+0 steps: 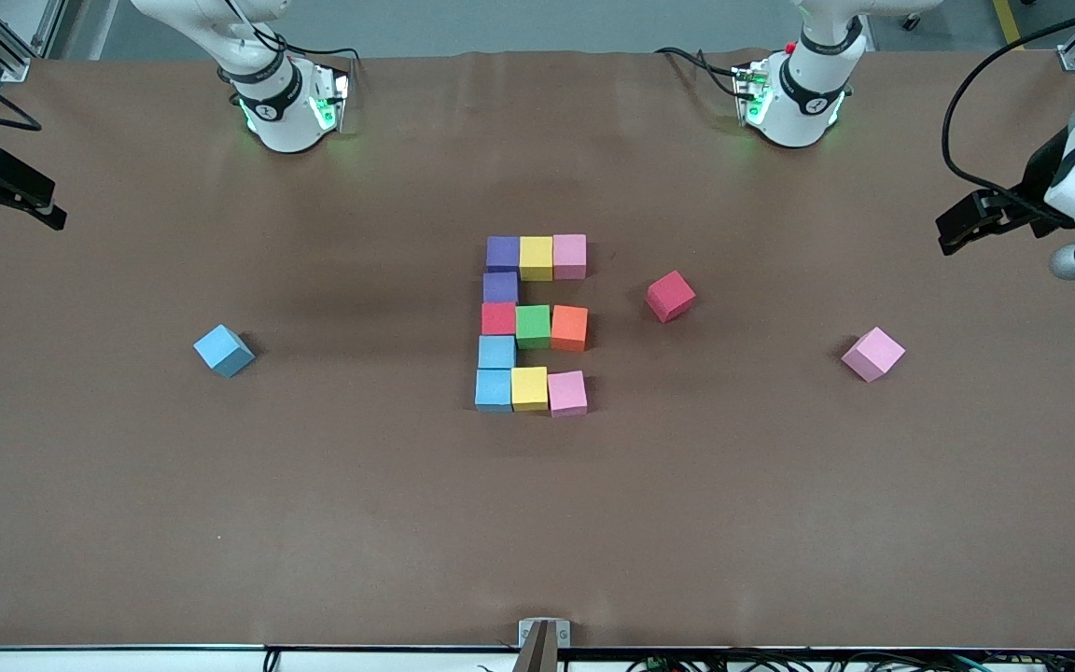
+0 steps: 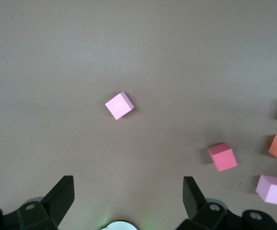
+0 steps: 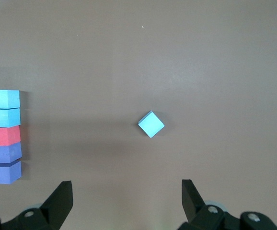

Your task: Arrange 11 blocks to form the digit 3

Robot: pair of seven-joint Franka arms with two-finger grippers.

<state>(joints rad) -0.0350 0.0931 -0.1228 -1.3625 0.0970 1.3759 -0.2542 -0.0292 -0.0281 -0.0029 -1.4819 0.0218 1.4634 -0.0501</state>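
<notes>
The digit 3 (image 1: pixel 532 323) lies mid-table as an E-like figure of several touching blocks: three three-cube bars joined by a purple cube (image 1: pixel 500 287) and a blue cube (image 1: pixel 496 352). Three blocks lie loose: a red one (image 1: pixel 670 296) (image 2: pixel 223 156) beside the figure, a pink one (image 1: pixel 872 354) (image 2: pixel 119 105) toward the left arm's end, and a blue one (image 1: pixel 223 350) (image 3: pixel 151 124) toward the right arm's end. My left gripper (image 1: pixel 957 229) (image 2: pixel 129 184) hangs open and empty over its end of the table. My right gripper (image 1: pixel 43 210) (image 3: pixel 126 184) hangs open and empty over the other end.
Brown paper covers the table (image 1: pixel 314 504). The two arm bases (image 1: pixel 290 107) (image 1: pixel 794 98) stand along the edge farthest from the front camera. A small metal bracket (image 1: pixel 544 635) sits at the nearest edge.
</notes>
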